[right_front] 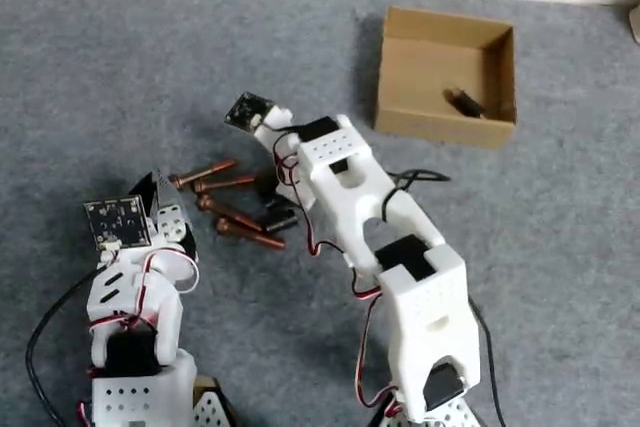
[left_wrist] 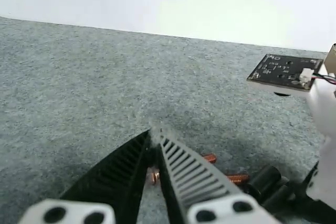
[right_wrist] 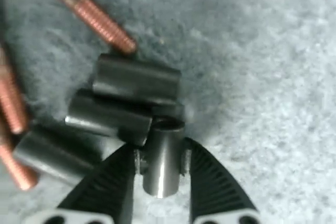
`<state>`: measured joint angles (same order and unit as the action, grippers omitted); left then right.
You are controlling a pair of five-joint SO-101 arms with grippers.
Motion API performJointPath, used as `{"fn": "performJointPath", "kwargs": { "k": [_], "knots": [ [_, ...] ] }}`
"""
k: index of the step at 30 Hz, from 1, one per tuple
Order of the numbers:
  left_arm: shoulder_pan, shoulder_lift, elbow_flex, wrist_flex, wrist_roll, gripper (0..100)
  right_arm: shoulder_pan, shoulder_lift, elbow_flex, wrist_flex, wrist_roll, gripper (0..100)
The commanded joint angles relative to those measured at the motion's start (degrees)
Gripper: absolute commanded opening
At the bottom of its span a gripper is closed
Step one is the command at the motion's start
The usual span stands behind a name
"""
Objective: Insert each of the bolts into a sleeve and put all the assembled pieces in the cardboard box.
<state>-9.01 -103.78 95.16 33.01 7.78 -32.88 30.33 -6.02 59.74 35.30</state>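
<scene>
Several copper bolts lie fanned out on the grey carpet beside a cluster of dark sleeves. My right gripper is shut on one dark sleeve, a finger pressing each side of it. Other sleeves lie touching it, with a threaded bolt just beyond. My left gripper hangs shut over the carpet by the bolt heads, a bit of copper bolt showing through the slit between its fingers. The cardboard box stands at the back right with one dark assembled piece inside.
The right arm stretches from the front middle across to the pile, its red and black cables hanging beside it. Its circuit board is out behind the pile. Bare carpet lies between the pile and the box.
</scene>
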Motion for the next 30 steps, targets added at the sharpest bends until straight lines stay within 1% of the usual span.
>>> {"fn": "performJointPath", "kwargs": {
  "k": [1,4,9,16,20,22,25,28,30],
  "knots": [
    [-0.66,-0.75,-3.91,0.18,0.00,1,-0.66,-9.80,-0.22,6.99,-0.88,0.4],
    [-1.01,-0.75,-5.85,1.93,0.00,1,-0.31,-18.07,-0.13,9.71,-4.66,0.4],
    [-0.66,-0.66,-12.18,9.85,0.00,1,-0.57,-32.48,0.40,16.84,-7.38,0.4],
    [-0.48,-0.57,-12.44,10.20,0.00,1,-0.31,-49.36,0.48,27.82,-12.22,0.4],
    [2.51,1.27,-13.49,11.25,-0.09,1,-0.31,-57.71,3.74,32.04,-13.10,0.4],
    [3.21,5.93,-15.96,11.60,-0.09,1,-0.31,-62.55,8.57,32.31,-13.10,0.4],
    [3.21,17.45,-19.82,10.99,-0.18,1,-0.31,-71.25,17.54,31.96,-13.01,0.4],
    [3.56,31.52,-23.96,6.59,-0.09,1,-0.31,-81.45,26.59,30.64,-13.01,0.4],
    [5.58,40.13,-25.63,3.43,0.00,1,-0.31,-88.04,32.84,29.58,-13.01,0.4]
  ]
}}
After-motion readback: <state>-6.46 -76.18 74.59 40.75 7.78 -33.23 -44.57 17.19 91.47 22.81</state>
